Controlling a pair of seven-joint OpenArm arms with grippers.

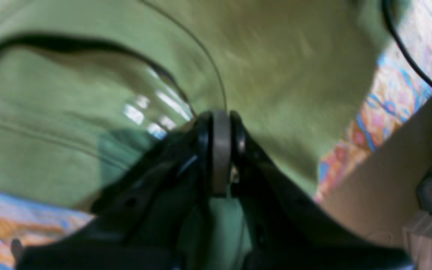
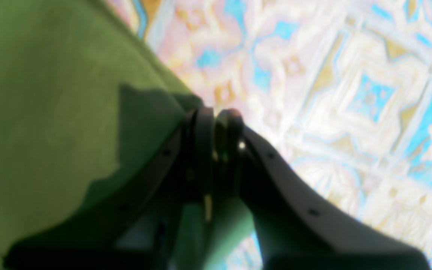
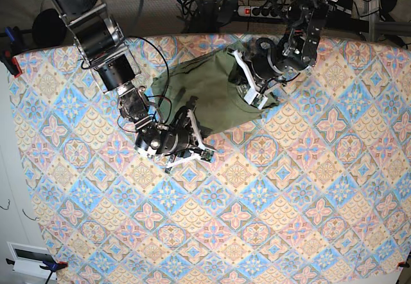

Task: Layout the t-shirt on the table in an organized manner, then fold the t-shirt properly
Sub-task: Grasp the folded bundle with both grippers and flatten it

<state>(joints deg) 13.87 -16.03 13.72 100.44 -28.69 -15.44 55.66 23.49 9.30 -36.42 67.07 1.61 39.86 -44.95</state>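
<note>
Shirt (image 3: 205,91): bunched near your worktop's (image 3: 289,220) far edge, unfolded. Left end effector (image 1: 221,150) and right end effector (image 2: 216,138) both pinch its cloth. Layout, folding remain.

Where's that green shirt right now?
In the base view, the olive-green t-shirt lies bunched at the table's far edge, near the middle, between the left end effector and the right end effector, both pinching it.

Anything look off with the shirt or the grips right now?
Nothing damaged. The t-shirt is bunched in a crooked heap near the far edge of the table, not laid flat. The left gripper and right gripper are each pinched shut on its fabric.
</note>
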